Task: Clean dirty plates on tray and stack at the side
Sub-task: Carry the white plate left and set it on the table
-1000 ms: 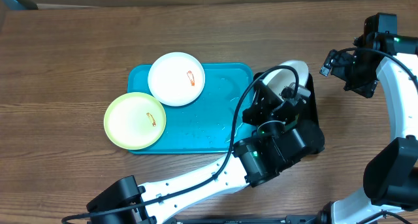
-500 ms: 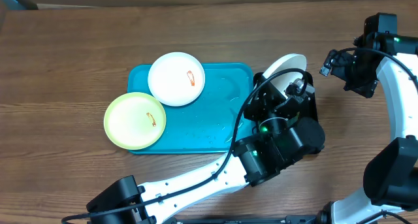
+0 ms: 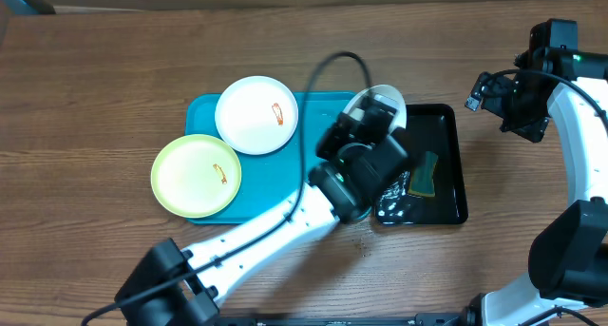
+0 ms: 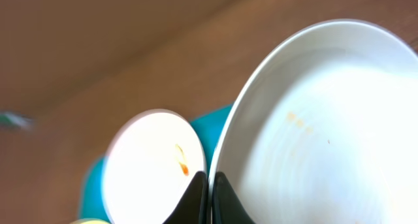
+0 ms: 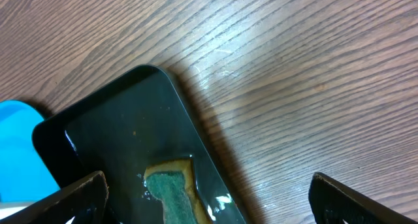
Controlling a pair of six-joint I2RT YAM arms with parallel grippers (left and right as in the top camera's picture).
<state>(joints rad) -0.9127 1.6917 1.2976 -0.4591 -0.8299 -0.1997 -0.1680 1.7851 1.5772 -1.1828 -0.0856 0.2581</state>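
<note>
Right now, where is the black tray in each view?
Overhead: black tray right of centre, beside the blue tray.
Left wrist: not in it; the blue tray shows mid-frame.
Right wrist: lower left, sponge inside; blue tray at left edge.
Shared landmark: the blue tray.

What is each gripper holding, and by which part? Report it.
Left gripper pinches the round white plate by its rim. Right gripper is open, holding nothing.

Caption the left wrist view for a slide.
The left fingers pinch a white plate by its rim; the blue tray and a smeared plate lie beyond.
</note>
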